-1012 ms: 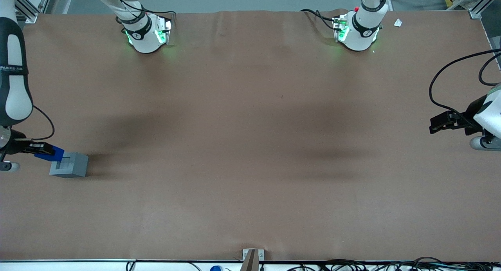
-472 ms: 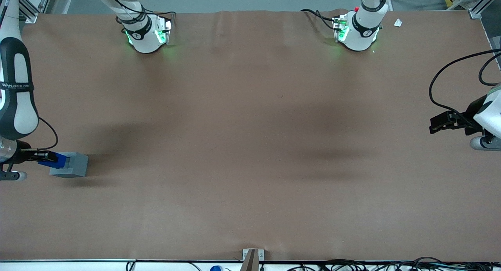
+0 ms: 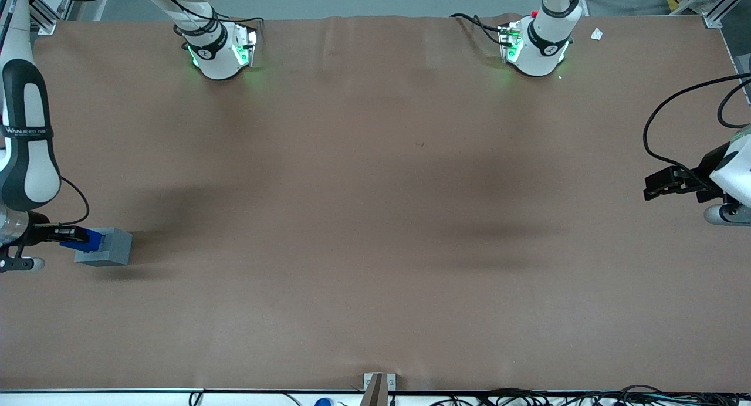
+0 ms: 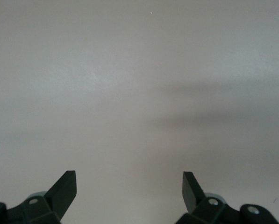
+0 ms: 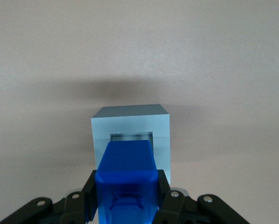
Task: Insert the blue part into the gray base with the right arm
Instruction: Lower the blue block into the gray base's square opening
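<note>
The gray base [image 3: 105,247] sits on the brown table at the working arm's end; it also shows in the right wrist view [image 5: 130,123], with its square socket facing the camera. My right gripper [image 3: 79,237] is shut on the blue part [image 3: 88,240], one finger on each side of it [image 5: 126,179]. The blue part's leading end sits at the mouth of the socket, partly covering it. The gripper is beside the base, well above the table.
The right arm's white and dark gray links [image 3: 26,154] rise above the gripper at the table's edge. Two robot bases with green lights [image 3: 220,48] [image 3: 534,45] stand farther from the camera. The parked arm's gripper [image 3: 669,183] is at the table's other end.
The right arm has lowered and carried the blue part toward the gray base. The part now sits lower and more level at the socket than a second ago.
</note>
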Controlling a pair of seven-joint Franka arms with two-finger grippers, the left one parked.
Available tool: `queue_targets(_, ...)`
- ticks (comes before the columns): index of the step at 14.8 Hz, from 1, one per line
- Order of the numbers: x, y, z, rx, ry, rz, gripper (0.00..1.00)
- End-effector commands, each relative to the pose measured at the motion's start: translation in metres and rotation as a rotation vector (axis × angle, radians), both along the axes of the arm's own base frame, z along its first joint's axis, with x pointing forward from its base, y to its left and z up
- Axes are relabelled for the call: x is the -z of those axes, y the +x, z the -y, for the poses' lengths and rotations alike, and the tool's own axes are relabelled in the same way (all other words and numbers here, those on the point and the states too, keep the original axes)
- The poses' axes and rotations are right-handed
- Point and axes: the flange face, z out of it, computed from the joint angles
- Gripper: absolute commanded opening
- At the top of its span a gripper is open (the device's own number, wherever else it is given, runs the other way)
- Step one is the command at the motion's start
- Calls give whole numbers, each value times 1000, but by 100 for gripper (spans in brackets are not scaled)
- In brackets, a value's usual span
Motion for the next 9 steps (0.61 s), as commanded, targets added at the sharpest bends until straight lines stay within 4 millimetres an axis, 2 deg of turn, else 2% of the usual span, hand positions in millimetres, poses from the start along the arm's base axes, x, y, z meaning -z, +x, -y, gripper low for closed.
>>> queue_targets(1,3,1,4,-12,0,-6,3)
queue_targets(6,16,1,5,-11,3,-22,3)
queue_targets(9,16,1,4,-15,0,-23,3)
